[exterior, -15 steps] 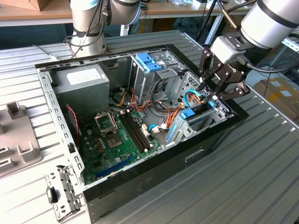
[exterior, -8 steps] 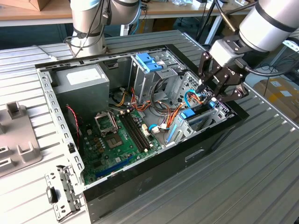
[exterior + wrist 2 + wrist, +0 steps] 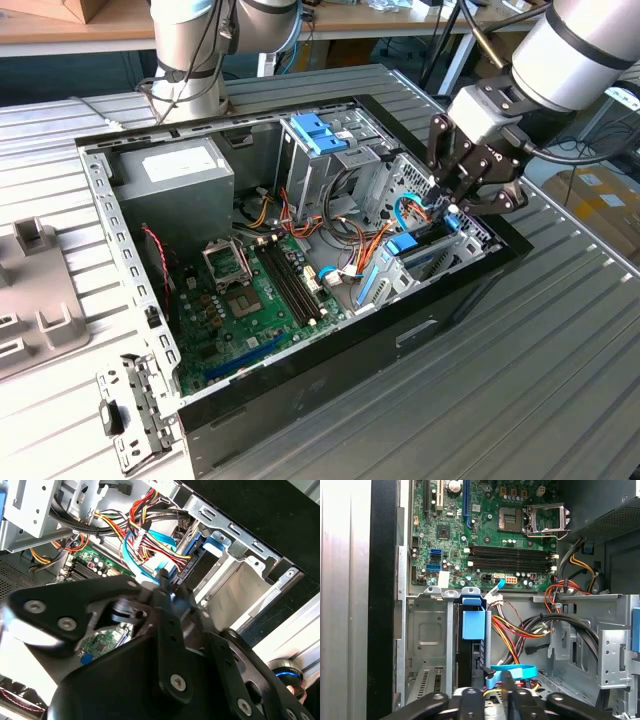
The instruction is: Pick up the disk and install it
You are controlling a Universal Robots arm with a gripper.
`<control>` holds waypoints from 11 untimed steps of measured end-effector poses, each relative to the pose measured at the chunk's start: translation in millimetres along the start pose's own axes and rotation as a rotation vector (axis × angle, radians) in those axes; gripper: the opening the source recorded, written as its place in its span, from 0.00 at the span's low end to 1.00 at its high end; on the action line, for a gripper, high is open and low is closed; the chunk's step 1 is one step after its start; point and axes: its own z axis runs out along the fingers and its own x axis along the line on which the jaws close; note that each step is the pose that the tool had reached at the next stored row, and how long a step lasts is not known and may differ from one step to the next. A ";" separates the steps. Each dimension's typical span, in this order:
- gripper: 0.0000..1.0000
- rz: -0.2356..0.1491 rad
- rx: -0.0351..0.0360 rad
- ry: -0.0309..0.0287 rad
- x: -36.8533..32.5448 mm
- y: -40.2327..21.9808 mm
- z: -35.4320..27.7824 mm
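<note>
The disk, a dark drive in a bright blue carrier, sits upright in the metal bay at the front corner of the open computer case, on the exterior view's right. Its blue end tab points toward the motherboard and also shows in the second wrist view. My gripper hangs just above the disk's far end with its fingers still partly open and nothing between them. In both wrist views my gripper hovers over a light-blue data cable beside the drive.
The green motherboard fills the case floor. A grey power-supply box stands at the back, and a drive cage with light-blue latches beside it. Bundled coloured wires run next to the bay. A grey fixture lies outside the case.
</note>
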 end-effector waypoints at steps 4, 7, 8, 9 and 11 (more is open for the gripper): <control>0.16 0.000 0.0000 0.0000 0.0 0.0 0.1; 0.16 0.000 0.0000 0.0000 2.0 0.1 0.4; 0.16 0.000 0.0000 -0.0002 4.7 0.1 1.2; 0.16 0.000 0.0000 -0.0001 5.8 0.1 2.2; 0.16 0.000 0.0000 0.0001 6.3 0.1 2.8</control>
